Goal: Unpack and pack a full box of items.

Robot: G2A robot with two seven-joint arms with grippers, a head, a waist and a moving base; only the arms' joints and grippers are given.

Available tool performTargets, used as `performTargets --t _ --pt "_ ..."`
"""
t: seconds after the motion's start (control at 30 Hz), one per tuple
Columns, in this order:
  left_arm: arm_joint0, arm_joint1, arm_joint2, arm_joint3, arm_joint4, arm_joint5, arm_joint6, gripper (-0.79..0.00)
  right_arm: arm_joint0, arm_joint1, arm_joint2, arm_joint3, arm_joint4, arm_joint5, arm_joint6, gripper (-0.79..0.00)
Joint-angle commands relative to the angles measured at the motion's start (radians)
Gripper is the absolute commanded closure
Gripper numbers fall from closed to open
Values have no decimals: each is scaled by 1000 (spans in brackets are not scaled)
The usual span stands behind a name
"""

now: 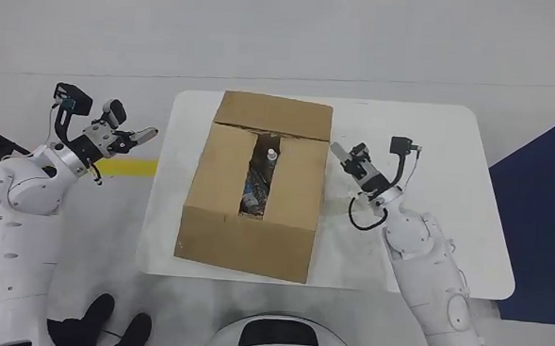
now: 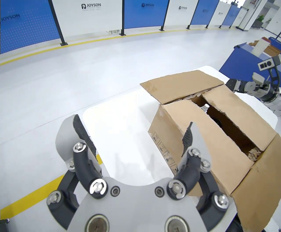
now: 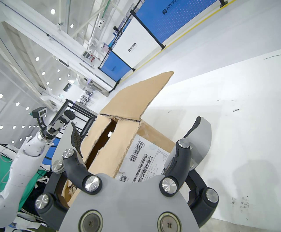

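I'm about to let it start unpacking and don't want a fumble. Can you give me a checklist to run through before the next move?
1. Left gripper open and empty: ok.
2. Right gripper open and empty: ok.
3. Brown cardboard box sitting fully on the white table: ok.
4. Long top flaps folded clear of the opening: not ok; they lie nearly shut, with a narrow gap between them.
5. What is packed inside: cannot tell; a white bottle cap shows in the gap, and the rest is dark.
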Motion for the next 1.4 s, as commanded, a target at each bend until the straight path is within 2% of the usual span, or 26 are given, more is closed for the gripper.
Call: performTargets --t 0.0,0.1,0.17,0.2,0.23,0.4,0.5,0.63,0.8,1.0,1.13,1.27,1.37 --pt "0 0 0 0 0 0 0 -785 0 0 0 1 8 -2 0 -785" --pt "0 0 0 0 0 0 0 -785 0 0 0 1 8 -2 0 -785" --pt "0 0 0 0 0 0 0 -785 5 -5 25 17 109 -41 -83 -785" --pt "0 0 0 0 0 0 0 -785 22 -8 29 78 183 -97 -101 -785" --pt "0 0 0 0 0 0 0 -785 56 -10 36 162 231 -98 -115 -785" --pt "0 0 0 0 0 0 0 -785 219 -34 -44 401 291 -164 -113 -785" --pt "0 0 0 0 0 0 0 -785 294 -48 -97 489 282 -123 -83 -785" --pt "0 0 0 0 0 0 0 -785 345 -66 -147 541 351 -213 -35 -785" --pt "0 0 0 0 0 0 0 -785 363 -75 -156 574 544 -397 88 -785" --pt "0 0 0 0 0 0 0 -785 344 -64 -150 540 811 -563 339 -785" --pt "0 0 0 0 0 0 0 -785 329 -52 -152 507 926 -577 488 -785" --pt "0 0 0 0 0 0 0 -785 328 -40 -154 495 940 -534 586 -785" --pt "0 0 0 0 0 0 0 -785 319 -32 -147 483 908 -529 608 -785"
